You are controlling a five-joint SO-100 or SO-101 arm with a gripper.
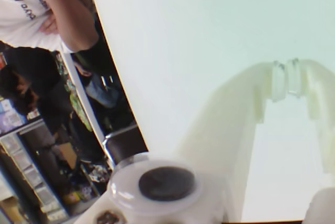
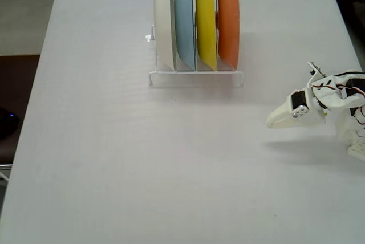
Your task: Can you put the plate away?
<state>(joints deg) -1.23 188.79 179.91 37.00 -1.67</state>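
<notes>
The orange plate stands on edge in the rightmost slot of the white wire rack, next to a yellow plate. My gripper hovers low over the table at the right side of the fixed view, well clear of the rack, pointing left. In the wrist view the white fingertips meet with nothing between them, and only bare white tabletop lies beyond. The plate does not show in the wrist view.
The rack also holds a pale blue plate and a white plate. The white table fills the fixed view. Past the table edge in the wrist view stand a person and cluttered shelves.
</notes>
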